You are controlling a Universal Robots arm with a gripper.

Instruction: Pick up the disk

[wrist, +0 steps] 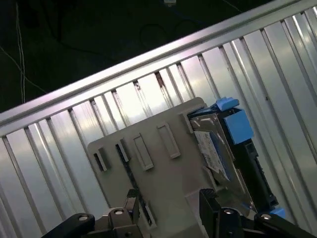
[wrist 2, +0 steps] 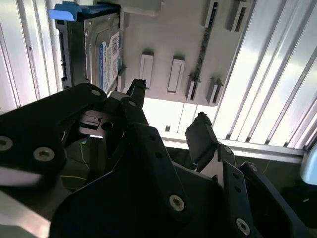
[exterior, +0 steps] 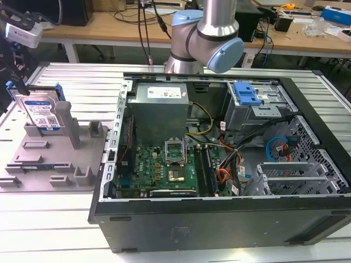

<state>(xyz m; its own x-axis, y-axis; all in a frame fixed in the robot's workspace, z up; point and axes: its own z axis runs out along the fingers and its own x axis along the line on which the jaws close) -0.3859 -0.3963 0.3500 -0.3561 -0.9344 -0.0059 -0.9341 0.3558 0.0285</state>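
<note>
An electronics lab: open computer case [exterior: 219, 230], ribbed metal table [exterior: 49, 219], cluttered workbenches [exterior: 115, 24]

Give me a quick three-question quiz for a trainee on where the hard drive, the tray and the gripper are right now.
1. Fill in: in the exterior view, the holder tray sits to the ____ of the open computer case.
2. True or false: the gripper is shut on the disk.
3. Pick one. The disk: A) lies flat on the table; B) stands on edge in the holder tray; C) sits inside the computer case.

Key: 1 left; 2 false, the gripper is open and holds nothing; 3 B.
</note>
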